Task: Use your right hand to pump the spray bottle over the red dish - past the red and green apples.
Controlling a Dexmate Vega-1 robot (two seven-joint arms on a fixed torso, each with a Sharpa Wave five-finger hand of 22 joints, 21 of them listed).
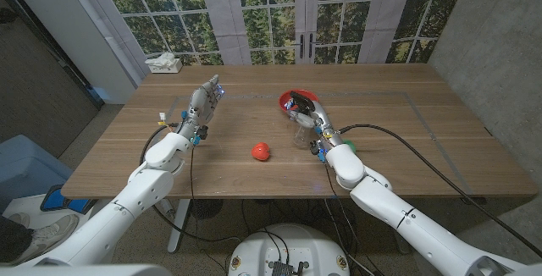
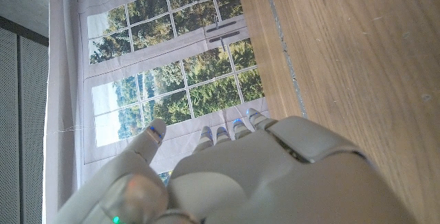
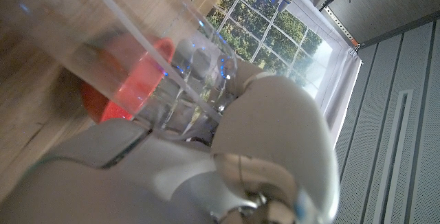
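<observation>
Nearest of all, the red apple (image 1: 261, 151) lay on the wooden table (image 1: 406, 149) between my two arms, touching nothing. Just right of it, the green apple (image 1: 348, 146) peeked out from behind my right wrist, mostly hidden. My right hand (image 1: 315, 124) gripped the clear spray bottle (image 1: 302, 132), fingers wrapped round its body; the right wrist view showed the transparent plastic (image 3: 110, 38) pressed against my palm (image 3: 206, 148), with a blur of red behind it. The bottle stood at the near edge of the red dish (image 1: 296, 98), its dark head over the dish's rim, and both sat beyond the two apples. I could not tell whether the bottle's base touched the table.

Over on the left, my left hand (image 1: 201, 107) hovered with its fingers apart and reaching away from me, holding nothing; the left wrist view showed its back (image 2: 275, 176) with the fingertips (image 2: 237, 126) spread against the windows. Farther still, at the table's far left corner, a white tissue box (image 1: 163, 63) rested near the windows.
</observation>
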